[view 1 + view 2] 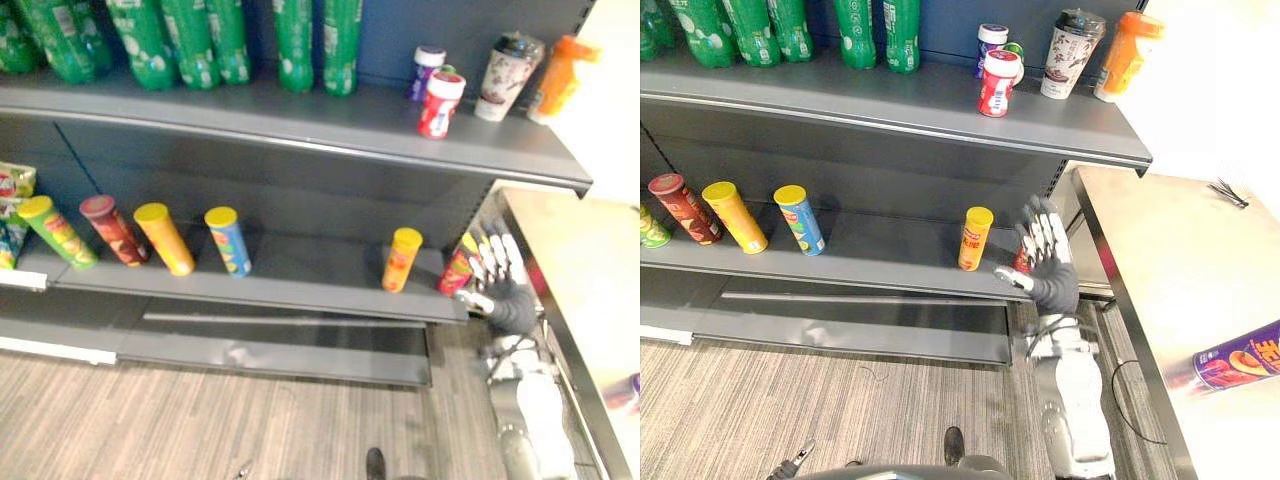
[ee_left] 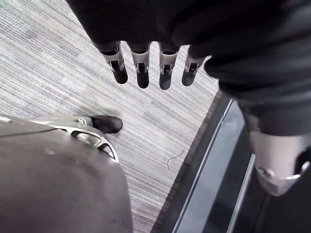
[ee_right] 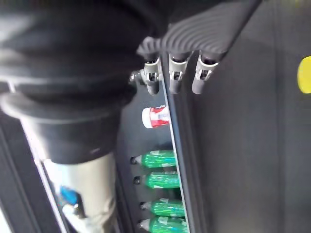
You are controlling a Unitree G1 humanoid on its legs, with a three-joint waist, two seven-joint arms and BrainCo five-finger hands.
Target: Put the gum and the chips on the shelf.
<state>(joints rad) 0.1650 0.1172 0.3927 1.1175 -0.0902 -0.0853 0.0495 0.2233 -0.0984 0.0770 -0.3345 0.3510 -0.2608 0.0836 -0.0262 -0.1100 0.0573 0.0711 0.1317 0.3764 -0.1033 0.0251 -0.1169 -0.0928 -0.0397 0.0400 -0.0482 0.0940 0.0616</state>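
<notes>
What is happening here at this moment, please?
The robot's right hand, fingers straight and open, is beside a red chips can with a yellow lid at the right end of the lower grey shelf. A red and white gum bottle stands on the upper shelf. The left hand hangs open above the floor.

Setting: shop. Grey metal shelving (image 1: 330,125), green bottles (image 1: 190,40) ranked along frame top. Chip cans (image 1: 165,238) rowed centre left.

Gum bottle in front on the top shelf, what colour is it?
The gum bottle is red and white; clearest in the right eye view.
</notes>
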